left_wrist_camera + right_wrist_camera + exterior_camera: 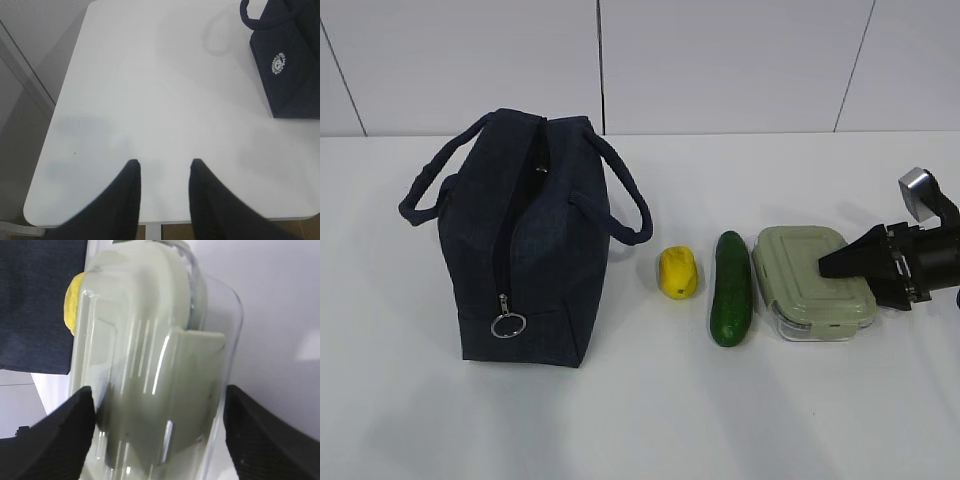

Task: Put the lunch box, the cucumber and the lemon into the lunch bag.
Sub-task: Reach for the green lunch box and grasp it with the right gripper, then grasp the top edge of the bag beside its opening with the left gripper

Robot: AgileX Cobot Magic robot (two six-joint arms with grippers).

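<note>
The navy lunch bag point(525, 250) stands at the left, its top zipper open and the ring pull hanging at the near end; it also shows in the left wrist view point(290, 65). The lemon point(678, 272), the cucumber point(731, 288) and the lunch box point(810, 280) lie in a row to its right. My right gripper point(830, 268) is open at the box's right end. In the right wrist view the right gripper point(157, 390) has one jaw on each side of the lunch box point(150, 365). The lemon point(72, 302) peeks out behind it. My left gripper point(165, 162) is open and empty.
The white table point(620, 420) carries everything. The left gripper hovers over a bare corner of the table point(125, 100), with the table's edge just below the fingers and the bag off to the right. A white panelled wall rises behind the table.
</note>
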